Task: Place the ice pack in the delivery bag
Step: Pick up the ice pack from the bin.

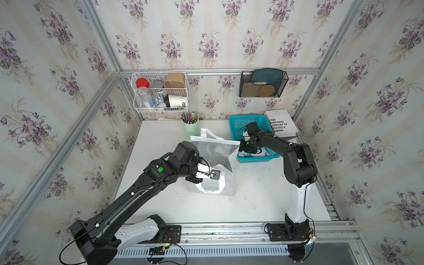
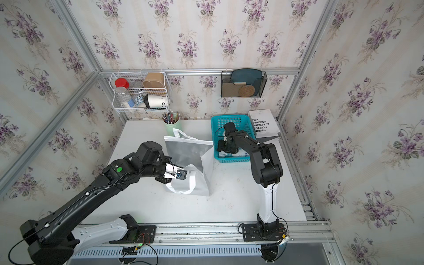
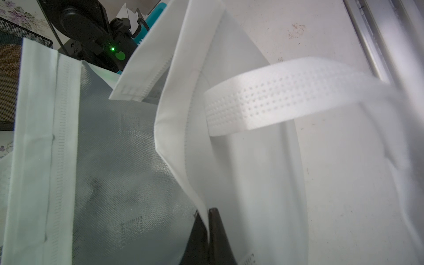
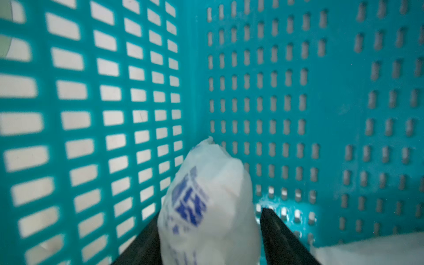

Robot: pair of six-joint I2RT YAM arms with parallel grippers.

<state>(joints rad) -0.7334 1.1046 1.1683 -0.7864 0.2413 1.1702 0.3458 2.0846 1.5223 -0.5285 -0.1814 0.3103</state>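
The left gripper (image 3: 208, 212) is found clenched on the near rim (image 3: 174, 146) of the delivery bag (image 1: 228, 176), so that the mouth is held open and the silver foil lining (image 3: 119, 160) is exposed. The bag stands upright on the table, just beside the turquoise basket (image 1: 234, 124).

The ice pack (image 4: 213, 183) is located inside that basket, at the end nearer the robot. It lies between the fingers of the right gripper (image 4: 210, 215), which are not yet closed against its sides. A grasp is judged not yet to be in place. A second white packet (image 4: 367, 247) is seen lying on the basket floor.

The step in hand is judged to be the grasp. The pack is soft, so sagging or slipping is to be expected. It is best raised straight up until the basket wall is cleared, then carried over the open mouth and lowered well inside before release. The rim should be kept steady throughout, and the loop handle (image 3: 286, 96) kept out of the opening.
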